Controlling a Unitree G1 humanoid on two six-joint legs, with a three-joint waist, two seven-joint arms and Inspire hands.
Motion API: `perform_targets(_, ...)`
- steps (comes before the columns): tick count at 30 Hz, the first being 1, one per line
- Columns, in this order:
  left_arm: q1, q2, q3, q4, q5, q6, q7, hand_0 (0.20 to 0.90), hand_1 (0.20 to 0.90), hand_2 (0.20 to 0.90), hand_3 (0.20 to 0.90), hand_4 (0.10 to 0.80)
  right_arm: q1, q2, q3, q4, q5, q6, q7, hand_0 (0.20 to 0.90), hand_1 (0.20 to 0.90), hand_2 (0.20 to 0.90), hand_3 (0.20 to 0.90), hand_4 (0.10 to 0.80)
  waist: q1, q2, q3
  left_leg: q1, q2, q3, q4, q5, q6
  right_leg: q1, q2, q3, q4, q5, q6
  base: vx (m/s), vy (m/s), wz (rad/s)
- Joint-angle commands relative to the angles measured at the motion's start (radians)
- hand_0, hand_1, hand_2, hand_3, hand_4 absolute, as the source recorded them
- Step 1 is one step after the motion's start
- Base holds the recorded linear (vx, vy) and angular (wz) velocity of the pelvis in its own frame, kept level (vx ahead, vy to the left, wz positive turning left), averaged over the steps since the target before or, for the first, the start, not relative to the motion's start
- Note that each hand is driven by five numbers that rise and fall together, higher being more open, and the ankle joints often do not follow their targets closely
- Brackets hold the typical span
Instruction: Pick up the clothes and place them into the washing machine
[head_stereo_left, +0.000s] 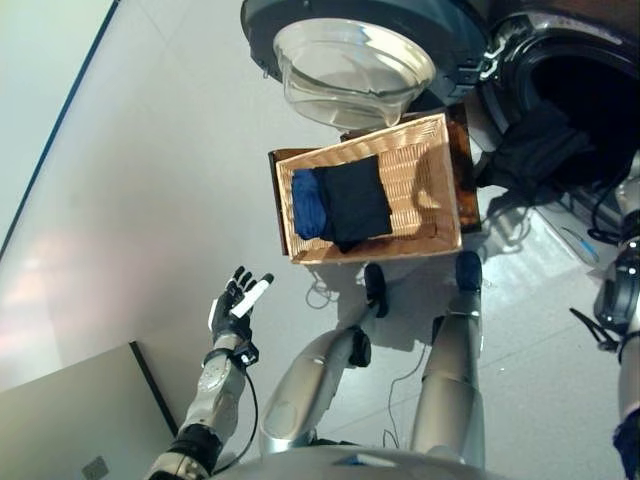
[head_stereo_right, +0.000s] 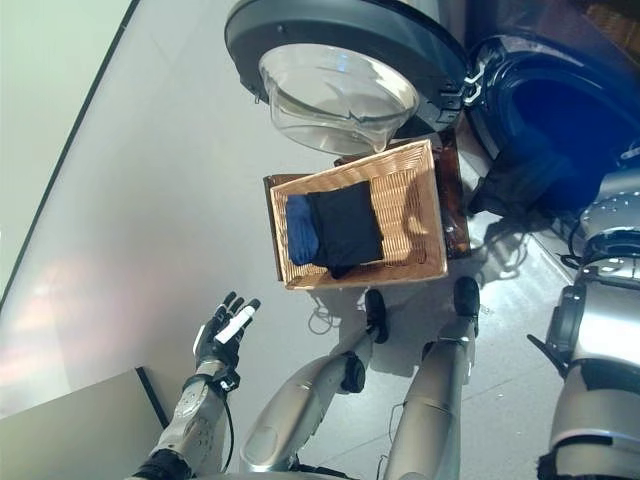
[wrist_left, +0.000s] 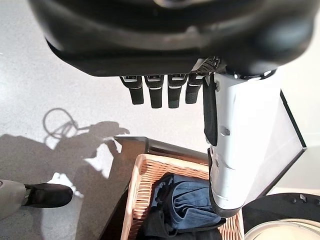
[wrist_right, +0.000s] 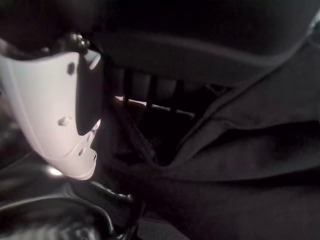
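A wicker basket (head_stereo_left: 418, 175) stands on a low wooden stand in front of me. It holds a folded blue garment (head_stereo_left: 307, 205) and a folded black garment (head_stereo_left: 355, 200) at its left end. The washing machine's round door (head_stereo_left: 350, 70) hangs open beyond the basket, with the dark drum (head_stereo_left: 590, 100) to its right. A black garment (head_stereo_left: 540, 150) droops over the drum's front rim. My left hand (head_stereo_left: 235, 300) hovers open over the floor, left of and nearer than the basket, holding nothing. My right hand (wrist_right: 55, 115) sits amid black cloth (wrist_right: 240, 150) in its wrist view.
The basket rests on a low dark wooden stand (head_stereo_left: 278, 160). A grey panel (head_stereo_left: 70, 410) lies at the lower left. A pale wall (head_stereo_left: 40, 80) runs along the far left, with grey floor (head_stereo_left: 150, 200) between it and the basket.
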Motion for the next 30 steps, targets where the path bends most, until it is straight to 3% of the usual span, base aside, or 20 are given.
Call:
perform_targets(1, 0.056, 0.068, 0.004, 0.03, -0.002, -0.044, 0.027, 0.9, 0.9, 0.9, 0.9, 0.8, -0.155, -0.203, 0.085, -0.115, -0.008, -0.176, -0.034, 0.2, 0.2, 0.2, 0.2, 0.3, -0.001, 0.043, -0.109, -0.035, 0.035, -0.025, 0.055, -0.017, -0.13, 0.057, 0.079, -0.039, 0.042, -0.111, -0.063, 0.0, 0.0, 0.0)
perform_targets(10, 0.057, 0.06, 0.01, 0.031, 0.001, -0.042, 0.058, 0.9, 0.9, 0.9, 0.9, 0.8, -0.127, -0.132, -0.034, -0.238, -0.003, -0.305, -0.165, 0.2, 0.2, 0.2, 0.2, 0.3, 0.009, 0.069, -0.124, -0.039, 0.029, -0.025, 0.048, -0.014, -0.129, 0.047, 0.079, -0.036, 0.049, -0.113, -0.065, 0.0, 0.0, 0.0)
perform_targets(16, 0.056, 0.062, 0.015, 0.042, 0.003, -0.045, 0.071, 0.9, 0.9, 0.9, 0.9, 0.8, -0.128, -0.134, -0.037, -0.223, -0.036, -0.281, -0.205, 0.2, 0.2, 0.2, 0.2, 0.3, 0.011, 0.066, -0.128, -0.041, 0.027, -0.024, 0.043, -0.01, -0.129, 0.035, 0.079, -0.037, 0.056, -0.111, -0.067, 0.0, 0.0, 0.0)
perform_targets(17, 0.056, 0.064, 0.015, 0.045, 0.004, -0.044, 0.072, 0.9, 0.9, 0.9, 0.9, 0.8, -0.129, -0.138, -0.033, -0.206, -0.042, -0.268, -0.209, 0.332, 0.332, 0.332, 0.332, 0.394, 0.011, 0.065, -0.129, -0.041, 0.027, -0.024, 0.043, -0.01, -0.129, 0.036, 0.079, -0.037, 0.056, -0.11, -0.067, 0.0, 0.0, 0.0)
perform_targets(18, 0.056, 0.066, 0.014, 0.045, 0.005, -0.042, 0.073, 0.9, 0.9, 0.9, 0.9, 0.8, -0.141, -0.145, -0.023, -0.185, -0.042, -0.259, -0.216, 0.9, 0.9, 0.9, 0.9, 0.8, 0.013, 0.064, -0.13, -0.041, 0.026, -0.024, 0.043, -0.011, -0.128, 0.036, 0.079, -0.035, 0.055, -0.11, -0.068, 0.0, 0.0, 0.0)
perform_targets(25, 0.061, 0.076, 0.016, 0.035, 0.006, -0.04, 0.076, 0.9, 0.9, 0.9, 0.9, 0.8, -0.182, -0.166, 0.036, -0.099, -0.098, -0.176, -0.24, 0.9, 0.9, 0.9, 0.9, 0.8, 0.013, 0.058, -0.131, -0.045, 0.028, -0.023, 0.05, -0.013, -0.127, 0.032, 0.08, -0.035, 0.059, -0.108, -0.071, 0.0, 0.0, 0.0)
perform_targets(30, 0.063, 0.089, 0.019, 0.03, 0.015, -0.04, 0.079, 0.9, 0.9, 0.9, 0.9, 0.8, -0.248, -0.204, 0.143, 0.031, -0.215, -0.049, -0.26, 0.9, 0.9, 0.9, 0.9, 0.8, 0.017, 0.054, -0.132, -0.042, 0.028, -0.021, 0.055, -0.016, -0.126, 0.032, 0.076, -0.037, 0.064, -0.109, -0.072, 0.0, 0.0, 0.0)
